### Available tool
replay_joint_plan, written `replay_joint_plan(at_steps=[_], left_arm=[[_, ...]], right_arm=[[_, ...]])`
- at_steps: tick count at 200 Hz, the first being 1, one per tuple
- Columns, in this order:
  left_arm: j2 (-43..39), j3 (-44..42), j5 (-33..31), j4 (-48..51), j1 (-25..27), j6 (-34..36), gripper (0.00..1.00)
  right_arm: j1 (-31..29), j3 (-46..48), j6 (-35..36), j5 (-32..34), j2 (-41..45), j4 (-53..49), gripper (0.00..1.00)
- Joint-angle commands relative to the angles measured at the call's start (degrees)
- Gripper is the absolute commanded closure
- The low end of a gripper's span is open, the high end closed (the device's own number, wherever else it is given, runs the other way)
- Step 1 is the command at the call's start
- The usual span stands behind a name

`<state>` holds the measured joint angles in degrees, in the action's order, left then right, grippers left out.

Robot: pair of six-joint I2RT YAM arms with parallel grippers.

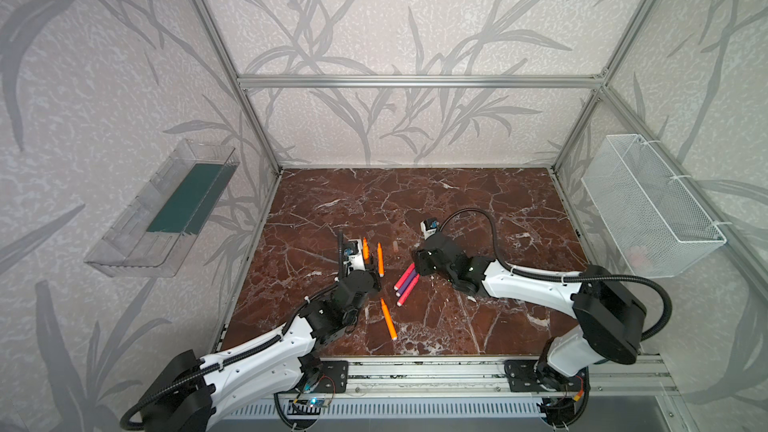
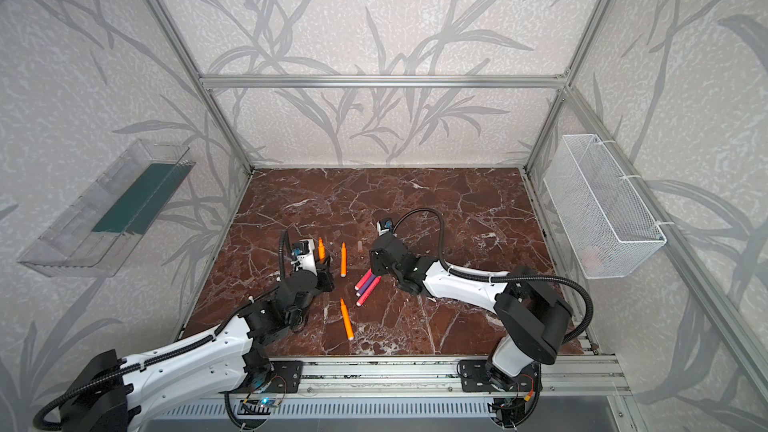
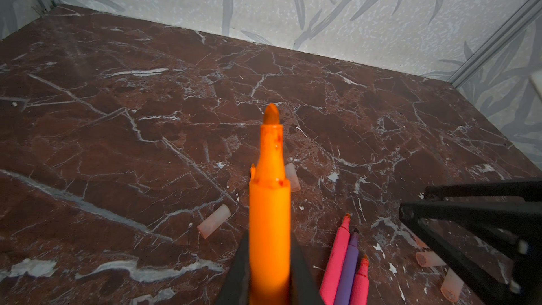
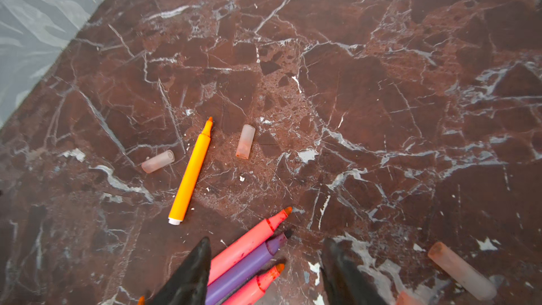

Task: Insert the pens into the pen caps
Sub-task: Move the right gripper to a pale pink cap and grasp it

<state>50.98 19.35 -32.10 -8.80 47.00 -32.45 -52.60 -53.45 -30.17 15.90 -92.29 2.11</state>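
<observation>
My left gripper [image 3: 269, 277] is shut on an orange pen [image 3: 269, 215], held tip-up above the table; in both top views it shows at the centre left [image 1: 365, 248] [image 2: 321, 249]. My right gripper [image 4: 267, 242] is open and low over a bundle of two pink pens and a purple pen [image 4: 249, 262] [image 1: 405, 280], with its fingers on either side of their tip ends. Two more orange pens lie loose [image 1: 380, 259] [image 1: 388, 320]. Pale pen caps lie on the marble: one beyond the bundle [image 4: 245, 141], one past the loose orange pen [image 4: 157, 161], one beside the right gripper [image 4: 462, 271].
A clear plastic bin [image 1: 162, 209] hangs on the left wall and a white wire basket [image 1: 648, 205] on the right wall. Aluminium frame posts bound the brown marble table [image 1: 478, 201]. More caps lie near the right gripper's fingers [image 3: 429, 259] [image 3: 451, 284].
</observation>
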Motion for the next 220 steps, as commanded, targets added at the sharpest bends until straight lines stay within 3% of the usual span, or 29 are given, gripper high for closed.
replay_joint_plan(at_steps=[1,28,92,147,220], left_arm=[[0.7,1.5,-1.4,3.8,-2.4,-4.0,1.0],[1.4,1.1,2.8,3.5,-5.7,-5.0,1.0],[-1.5,-0.2,3.4,3.6,-6.1,-4.6,1.0],[-1.9,-0.4,2.7,4.6,-6.5,-4.1,1.0],[-2.5,-0.6,3.1,4.9,-7.2,-3.9,1.0]], right_arm=[[-0.2,-3.5,0.6,-0.5,-3.3,-3.5,0.47],[-0.2,-7.9,0.5,-1.4,-8.7,-6.9,0.52],[0.0,-19.9,1.8,-3.4,-20.2,-11.0,0.54],[0.1,-31.7,4.6,2.4,-28.3,-17.2,0.54],[0.6,-46.1,6.3,4.3,-38.9,-26.5,0.56]])
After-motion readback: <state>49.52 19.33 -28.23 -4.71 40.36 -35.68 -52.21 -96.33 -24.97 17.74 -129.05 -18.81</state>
